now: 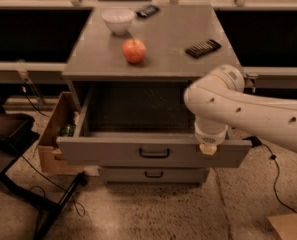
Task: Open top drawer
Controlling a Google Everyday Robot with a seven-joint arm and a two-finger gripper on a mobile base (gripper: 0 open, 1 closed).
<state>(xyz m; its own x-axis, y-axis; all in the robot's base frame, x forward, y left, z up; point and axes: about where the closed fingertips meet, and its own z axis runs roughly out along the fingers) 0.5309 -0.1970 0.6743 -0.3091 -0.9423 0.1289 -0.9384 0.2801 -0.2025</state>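
Note:
The top drawer (153,151) of a grey cabinet stands pulled far out, its deep grey speckled inside showing. Its small black bar handle (154,154) sits at the centre of the front. My white arm reaches in from the right and bends down over the drawer's right side. My gripper (207,149) points down at the top edge of the drawer front, to the right of the handle. A narrower grey drawer (153,174) with a like handle is shut below.
On the cabinet top (168,59) lie an apple (134,50), a white bowl (118,20), a dark flat device (203,48) and another at the back (147,11). A cardboard box (55,134) stands at the left of the cabinet. Cables lie on the floor.

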